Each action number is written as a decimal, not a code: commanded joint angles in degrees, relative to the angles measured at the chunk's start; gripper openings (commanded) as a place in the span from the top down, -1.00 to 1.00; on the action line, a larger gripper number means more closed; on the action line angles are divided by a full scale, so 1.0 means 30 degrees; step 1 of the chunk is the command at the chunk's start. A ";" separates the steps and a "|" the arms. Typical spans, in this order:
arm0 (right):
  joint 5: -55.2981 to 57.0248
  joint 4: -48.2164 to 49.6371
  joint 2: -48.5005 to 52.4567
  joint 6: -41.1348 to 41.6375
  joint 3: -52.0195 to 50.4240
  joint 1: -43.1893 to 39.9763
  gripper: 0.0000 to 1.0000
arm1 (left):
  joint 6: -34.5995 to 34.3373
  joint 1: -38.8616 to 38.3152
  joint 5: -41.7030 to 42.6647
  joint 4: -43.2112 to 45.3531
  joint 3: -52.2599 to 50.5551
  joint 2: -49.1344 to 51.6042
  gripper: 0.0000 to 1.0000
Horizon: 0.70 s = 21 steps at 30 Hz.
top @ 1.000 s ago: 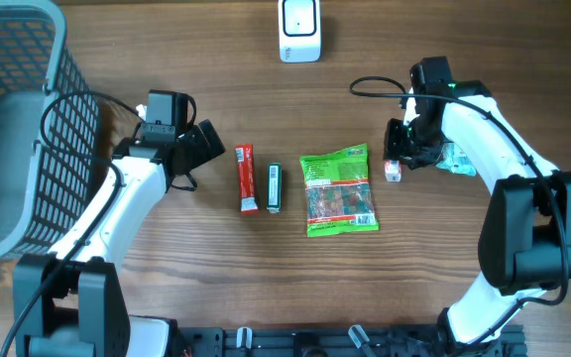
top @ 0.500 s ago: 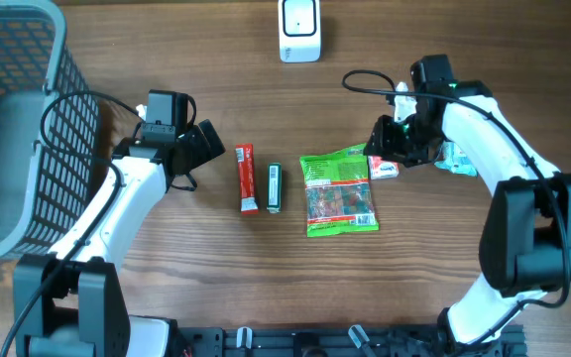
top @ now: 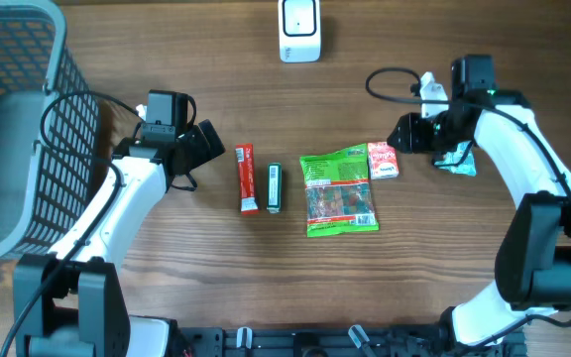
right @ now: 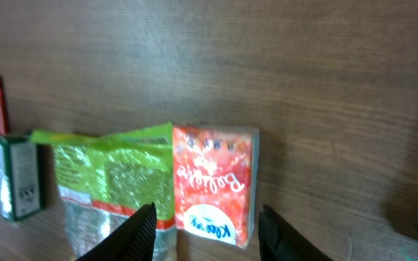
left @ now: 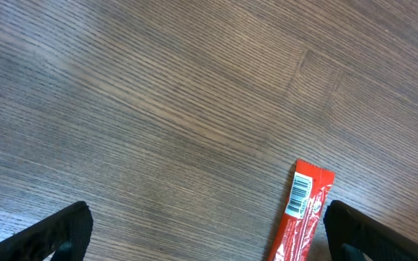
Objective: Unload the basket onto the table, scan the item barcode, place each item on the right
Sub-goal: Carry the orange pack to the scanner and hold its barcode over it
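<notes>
Reading the overhead with the robot base at 6 o'clock: the counter (top: 266, 79) carries all the items flat in a row across the middle, probably so each can be picked from above.

- At 9–10 o'clock is the basket (top: 8, 129), likely the drop point once an item is scanned.
- Beside it is the left tool (top: 206, 147), jaws at full width and empty. It reads as parked.
- At 2 o'clock is the right tool (top: 404, 134), jaws partway apart and holding nothing. In the wrist view both fingertips are clear of the goods.
- At centre is the green snack bag (top: 338, 191).
- At 12 o'clock is the scanner (top: 299, 30), set apart from the row, which leaves room to present a code to it.
- At 9 o'clock of the bag is the red stick pack (top: 247, 178). Its barcode (left: 301, 197) faces up.
- My guess for the task item is the red packet (top: 383, 160). It lies flat, touching the bag's 1 o'clock corner, just beside the right tool. No barcode shows on its top face.
- Between the stick and the bag is the dark box (top: 275, 188).
- Under the right arm is a teal item (top: 457, 159), too hidden to identify.
</notes>
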 commanded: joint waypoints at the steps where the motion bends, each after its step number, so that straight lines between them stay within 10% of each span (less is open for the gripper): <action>1: 0.0051 0.1792 -0.0306 -0.0889 -0.1596 0.0036 0.10 | -0.0255 0.0058 0.0095 0.0051 0.0036 -0.0175 -1.00; 21: -0.0940 0.7089 -0.0306 0.0532 -0.6069 0.0036 0.38 | -0.0255 0.0058 0.0095 0.0051 0.0036 -0.0175 -1.00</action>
